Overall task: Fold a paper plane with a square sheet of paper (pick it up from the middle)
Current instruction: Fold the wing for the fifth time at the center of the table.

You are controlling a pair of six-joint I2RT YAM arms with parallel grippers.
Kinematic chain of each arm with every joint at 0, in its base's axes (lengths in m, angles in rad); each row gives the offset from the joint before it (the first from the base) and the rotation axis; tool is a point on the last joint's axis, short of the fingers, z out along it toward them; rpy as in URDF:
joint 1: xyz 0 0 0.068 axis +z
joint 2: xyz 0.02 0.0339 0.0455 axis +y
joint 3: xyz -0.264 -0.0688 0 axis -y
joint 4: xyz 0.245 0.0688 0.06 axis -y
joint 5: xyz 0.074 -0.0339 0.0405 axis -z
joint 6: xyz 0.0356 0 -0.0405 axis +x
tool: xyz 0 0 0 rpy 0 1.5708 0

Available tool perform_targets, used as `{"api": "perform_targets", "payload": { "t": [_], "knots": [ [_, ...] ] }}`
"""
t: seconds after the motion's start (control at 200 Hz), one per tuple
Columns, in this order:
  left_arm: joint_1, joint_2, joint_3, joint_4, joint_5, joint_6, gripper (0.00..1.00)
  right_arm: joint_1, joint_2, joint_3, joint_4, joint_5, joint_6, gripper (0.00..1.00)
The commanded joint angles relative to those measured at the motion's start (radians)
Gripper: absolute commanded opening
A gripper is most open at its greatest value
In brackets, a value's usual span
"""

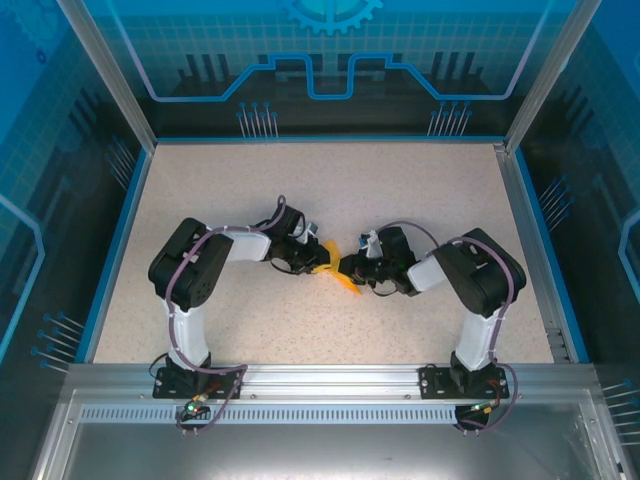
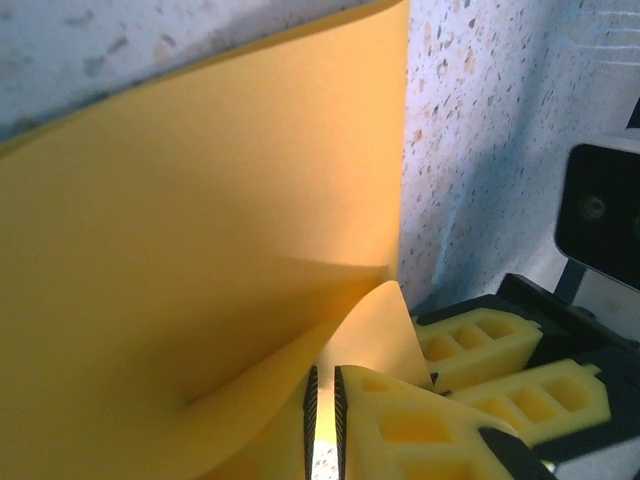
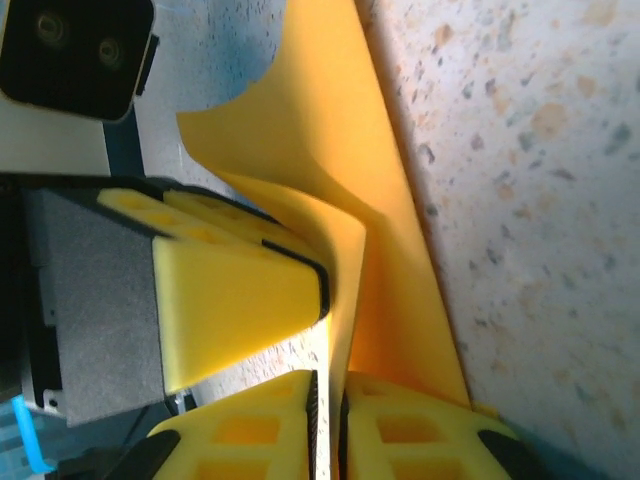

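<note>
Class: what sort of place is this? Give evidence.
Probably a robot lab cell: blue printed panels around a speckled table, left arm and right arm bolted to a metal rail.

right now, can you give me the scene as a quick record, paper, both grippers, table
square sheet of paper: orange-yellow, bent and standing up off the surface, mid-table between the two arms
left gripper: jaws nearly together, a fold of the sheet pinched between them
right gripper: jaws nearly together, sheet edge runs into the gap; firm hold unclear
gripper spacing: tips close, facing each other
table: speckled beige
fold stage: loose bends, no dart shape yet
</note>
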Motion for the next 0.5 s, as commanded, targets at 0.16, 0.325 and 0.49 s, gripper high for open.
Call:
{"api": "perform_targets", "payload": {
  "t": [0.16,0.325,0.49],
  "knots": [
    [-0.006,0.038,0.027,-0.075,-0.044,0.02,0.16,-0.021,-0.131,0.041,-0.399,-0.004,-0.225,0.25],
    [-0.007,0.043,0.034,-0.081,-0.039,0.018,0.16,-0.016,-0.138,0.078,-0.508,-0.019,-0.348,0.26],
    [-0.007,0.046,0.044,-0.09,-0.037,0.018,0.16,0.006,-0.133,0.121,-0.574,0.016,-0.483,0.28]
  ]
}}
